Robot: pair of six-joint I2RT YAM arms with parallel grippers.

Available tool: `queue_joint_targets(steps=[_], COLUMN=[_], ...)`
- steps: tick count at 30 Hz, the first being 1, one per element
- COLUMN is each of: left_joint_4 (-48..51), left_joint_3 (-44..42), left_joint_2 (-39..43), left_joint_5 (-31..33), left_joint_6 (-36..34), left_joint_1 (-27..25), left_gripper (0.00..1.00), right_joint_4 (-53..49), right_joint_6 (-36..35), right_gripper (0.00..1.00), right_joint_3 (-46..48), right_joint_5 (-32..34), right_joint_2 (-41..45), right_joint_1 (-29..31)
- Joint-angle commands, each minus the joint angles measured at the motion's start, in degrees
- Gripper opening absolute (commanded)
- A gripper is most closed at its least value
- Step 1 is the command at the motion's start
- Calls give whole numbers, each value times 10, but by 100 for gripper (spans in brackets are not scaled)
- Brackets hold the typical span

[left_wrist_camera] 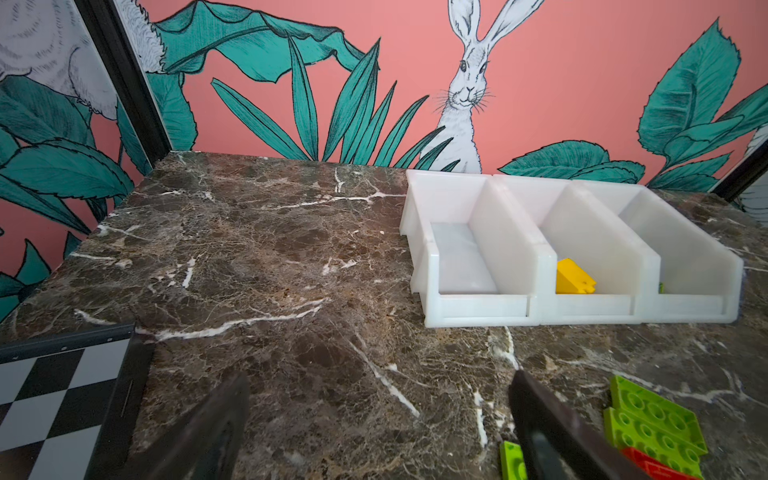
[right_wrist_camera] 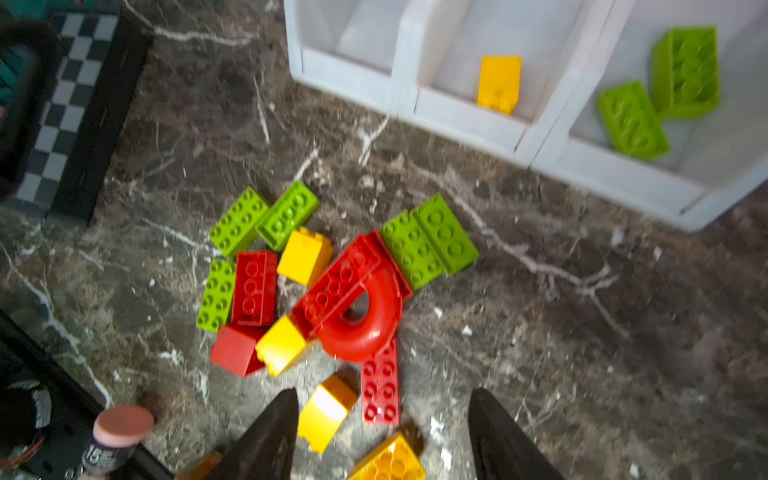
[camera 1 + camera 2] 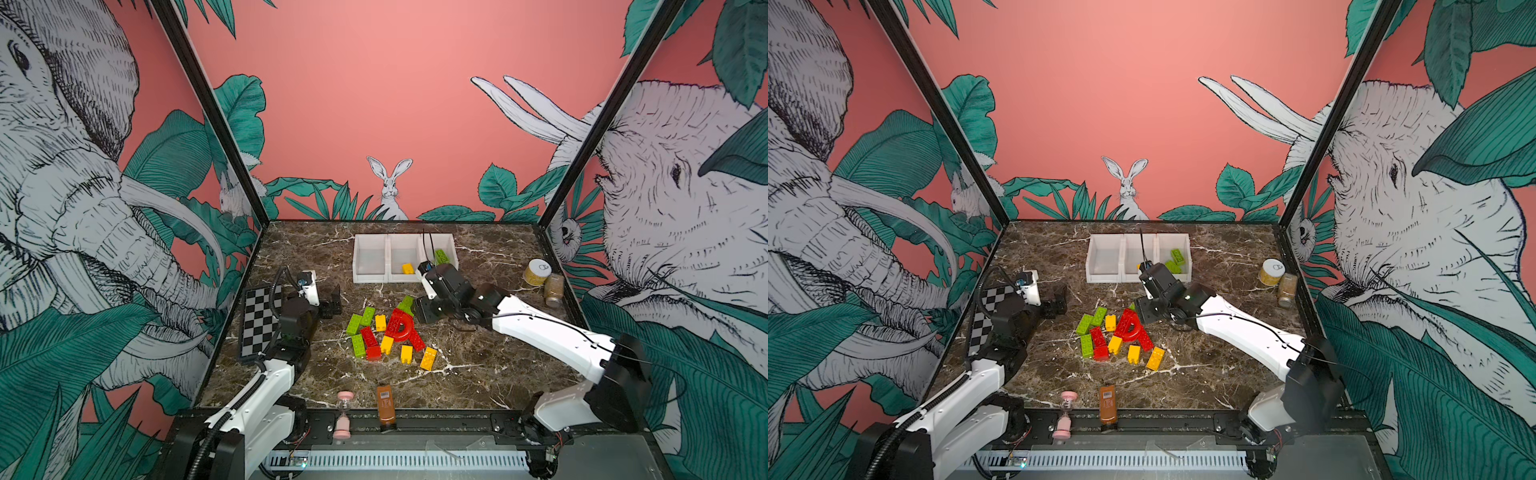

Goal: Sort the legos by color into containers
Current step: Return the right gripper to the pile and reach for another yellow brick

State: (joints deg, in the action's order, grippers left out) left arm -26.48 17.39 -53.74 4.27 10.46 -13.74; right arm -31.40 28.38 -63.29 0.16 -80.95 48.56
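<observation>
- Legos [image 3: 390,332] lie in a loose heap in the middle of the counter [image 3: 478,374], in front of the containers [image 3: 370,279]. One yellow brick [image 2: 498,83] sits in the middle bin and two green bricks [image 2: 685,70] in the bin at the right in both top views. The third bin is bare.
- Right tool [image 2: 384,397] hangs released, fingers apart with nothing between them, by the heap's far right edge, between heap and containers.
- From it the heap lies toward the robot and to the left. The right wrist view shows a small yellow brick [image 2: 326,411] and a long red brick [image 2: 380,390] on the counter, in line with the gap between its fingers.
- That long red brick's long axis runs across the closing line, so the jaws would meet its narrow sides, which looks a fair grip.
- Left tool [image 1: 380,390] stands released wide and empty, left of the heap beside the checkered board [image 3: 259,324]. It is farther from those two bricks, so the right arm seems better placed.
</observation>
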Motion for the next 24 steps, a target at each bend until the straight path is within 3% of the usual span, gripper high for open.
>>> queue_joint_targets(steps=[1, 6, 24], left_joint_4=[-9, -24, -24], left_joint_3=[3, 2, -4], left_joint_2=[-6, -17, -9], left_joint_5=[-8, -29, -15], left_joint_6=[-8, -8, -4], left_joint_1=[-3, -3, -3], left_gripper=[98, 98, 98], right_joint_4=[-28, -20, -63], right_joint_6=[86, 126, 116], right_gripper=[65, 65, 67], right_joint_3=[51, 82, 84], right_joint_5=[-13, -12, -32], right_joint_2=[11, 11, -56], right_joint_1=[12, 31, 80])
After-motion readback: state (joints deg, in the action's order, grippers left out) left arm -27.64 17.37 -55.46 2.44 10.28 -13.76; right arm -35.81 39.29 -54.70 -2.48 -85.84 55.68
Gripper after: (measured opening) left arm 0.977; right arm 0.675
